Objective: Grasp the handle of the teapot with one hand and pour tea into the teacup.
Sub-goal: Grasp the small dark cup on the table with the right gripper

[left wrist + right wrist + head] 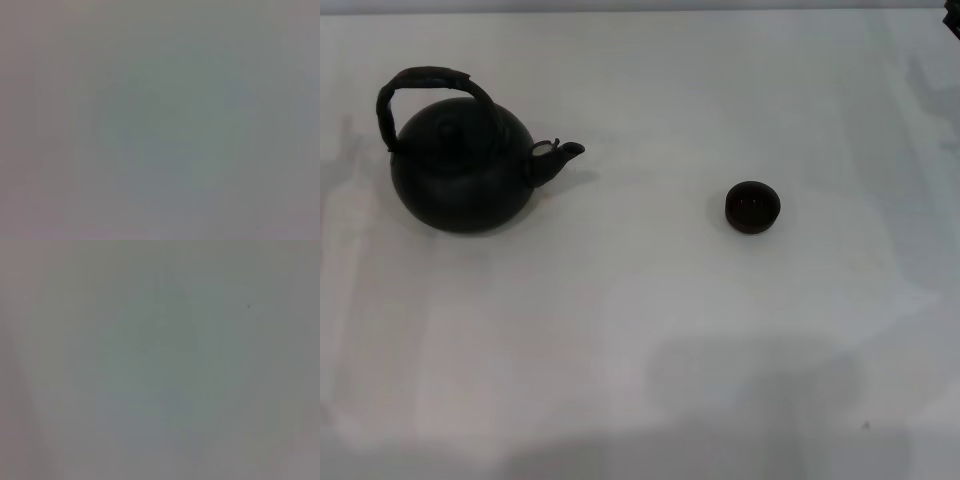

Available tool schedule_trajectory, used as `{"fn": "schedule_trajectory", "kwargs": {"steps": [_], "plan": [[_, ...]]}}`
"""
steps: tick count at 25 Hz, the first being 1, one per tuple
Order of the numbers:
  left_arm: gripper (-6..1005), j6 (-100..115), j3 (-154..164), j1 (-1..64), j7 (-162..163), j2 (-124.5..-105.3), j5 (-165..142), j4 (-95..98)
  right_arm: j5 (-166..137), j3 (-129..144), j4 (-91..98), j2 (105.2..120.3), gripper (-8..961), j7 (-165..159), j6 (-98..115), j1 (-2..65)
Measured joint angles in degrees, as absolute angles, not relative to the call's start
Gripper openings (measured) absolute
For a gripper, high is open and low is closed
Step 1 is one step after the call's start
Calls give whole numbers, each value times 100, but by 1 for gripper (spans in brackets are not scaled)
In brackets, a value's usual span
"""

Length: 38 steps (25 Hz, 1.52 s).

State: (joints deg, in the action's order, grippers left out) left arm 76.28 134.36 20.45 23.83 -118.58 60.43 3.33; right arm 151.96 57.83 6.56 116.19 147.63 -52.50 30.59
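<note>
A large round matte black teapot (460,170) stands upright on the white table (650,320) at the left in the head view. Its dark wrapped handle (425,82) arches over the knobbed lid, and its short spout (560,156) points right. A small dark handleless teacup (752,206) stands to the right of the pot, well apart from the spout. Neither gripper shows in the head view. Both wrist views show only a plain grey surface with no fingers and no objects.
The table's far edge (640,10) runs along the top of the head view. A dark corner of something (952,22) shows at the far right edge. Soft shadows lie on the table near the front.
</note>
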Motion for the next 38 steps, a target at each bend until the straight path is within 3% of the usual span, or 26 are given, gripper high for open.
{"fn": "schedule_trajectory", "kwargs": {"steps": [21, 27, 34, 38], "plan": [[817, 7660, 13394, 2074, 2382, -11876, 5995, 296, 15159, 5958, 662, 11576, 839, 14254, -5202, 3100], [817, 7662, 13384, 2032, 2388, -11874, 5996, 286, 14906, 7155, 1479, 11350, 837, 12931, -5183, 2951], [817, 7653, 13368, 2047, 2390, -11872, 5993, 287, 11827, 7707, 3264, 10853, 835, 10323, -5242, 2952], [817, 7644, 13367, 2091, 2390, -11871, 5994, 287, 9724, 7676, 4262, 10904, 835, 9019, -5543, 3104]]}}
